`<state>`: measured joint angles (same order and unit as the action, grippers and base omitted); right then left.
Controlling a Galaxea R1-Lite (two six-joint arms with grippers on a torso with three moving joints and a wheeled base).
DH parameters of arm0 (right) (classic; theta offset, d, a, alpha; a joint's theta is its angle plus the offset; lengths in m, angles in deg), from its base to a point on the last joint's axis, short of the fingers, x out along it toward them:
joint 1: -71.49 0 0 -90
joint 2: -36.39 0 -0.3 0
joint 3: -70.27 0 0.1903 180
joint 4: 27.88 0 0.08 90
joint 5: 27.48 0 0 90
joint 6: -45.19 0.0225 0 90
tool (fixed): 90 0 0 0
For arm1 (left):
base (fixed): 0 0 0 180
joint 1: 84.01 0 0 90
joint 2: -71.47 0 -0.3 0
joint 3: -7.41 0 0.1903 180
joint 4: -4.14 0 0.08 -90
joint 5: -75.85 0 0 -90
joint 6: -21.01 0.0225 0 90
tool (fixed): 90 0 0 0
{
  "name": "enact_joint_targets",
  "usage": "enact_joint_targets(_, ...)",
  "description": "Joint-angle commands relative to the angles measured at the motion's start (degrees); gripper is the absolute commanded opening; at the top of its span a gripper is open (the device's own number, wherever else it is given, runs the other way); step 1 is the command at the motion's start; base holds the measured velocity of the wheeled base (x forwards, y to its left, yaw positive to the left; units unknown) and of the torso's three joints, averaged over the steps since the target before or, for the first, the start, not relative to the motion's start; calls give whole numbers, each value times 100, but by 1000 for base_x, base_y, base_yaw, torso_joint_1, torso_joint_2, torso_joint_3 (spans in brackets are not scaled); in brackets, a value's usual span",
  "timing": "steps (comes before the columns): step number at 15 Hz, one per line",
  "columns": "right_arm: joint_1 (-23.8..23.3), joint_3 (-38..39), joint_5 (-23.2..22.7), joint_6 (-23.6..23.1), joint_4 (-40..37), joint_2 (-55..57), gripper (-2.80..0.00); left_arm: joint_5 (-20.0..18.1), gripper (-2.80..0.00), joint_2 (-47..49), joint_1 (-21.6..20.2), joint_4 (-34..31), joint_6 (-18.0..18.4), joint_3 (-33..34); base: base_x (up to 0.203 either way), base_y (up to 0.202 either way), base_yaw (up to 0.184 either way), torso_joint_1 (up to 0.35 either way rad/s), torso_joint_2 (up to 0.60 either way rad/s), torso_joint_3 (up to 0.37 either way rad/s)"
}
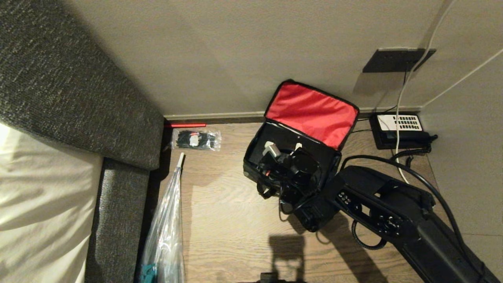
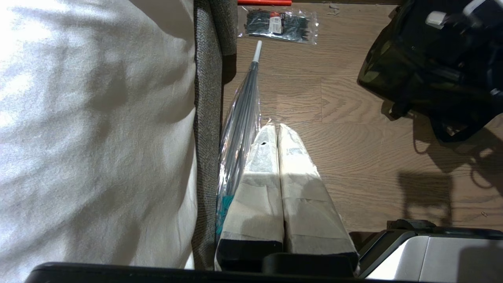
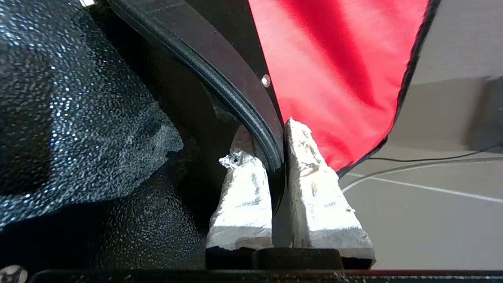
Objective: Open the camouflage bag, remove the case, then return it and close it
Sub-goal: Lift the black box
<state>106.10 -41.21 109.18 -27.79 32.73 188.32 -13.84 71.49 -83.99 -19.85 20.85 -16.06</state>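
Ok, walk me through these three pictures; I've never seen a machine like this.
It is a two-armed robot. The top picture looks down from its head onto a wooden floor beside a bed. There the camouflage bag stands open, red lid up, near a telephone, a packet of cable ties and a folded clear umbrella. The other two pictures come from cameras on its wrists. The right gripper reaches into the bag, its white-wrapped fingers pinching the black edge of the case. The left gripper hangs idle over the floor, shut, holding nothing.
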Motion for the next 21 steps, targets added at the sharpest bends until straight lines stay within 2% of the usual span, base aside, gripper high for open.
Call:
enact_joint_targets(1, 33, 436, 19, -46, -16, -694, -280, 4, -280, -11, -2, 1, -2, 1, 0, 0, 0, 0, 0, 0)
enact_joint_targets(3, 121, 812, -5, -26, -99, -1181, -280, 4, -280, -11, 6, 1, -2, 1, 0, 0, 0, 0, 0, 0)
enact_joint_targets(7, 282, 1005, -17, 28, -388, -1754, -280, 4, -280, -11, -2, 1, -2, 1, 0, 0, 0, 0, 0, 0)
enact_joint_targets(16, 331, 1177, -8, 321, -576, -1787, -280, 4, -280, -11, 4, 1, -2, 1, 0, 0, 0, 0, 0, 0)
enact_joint_targets(21, 213, 1164, -17, 310, -761, -1948, -280, 4, -280, -11, -2, 1, -2, 1, 0, 0, 0, 0, 0, 0)
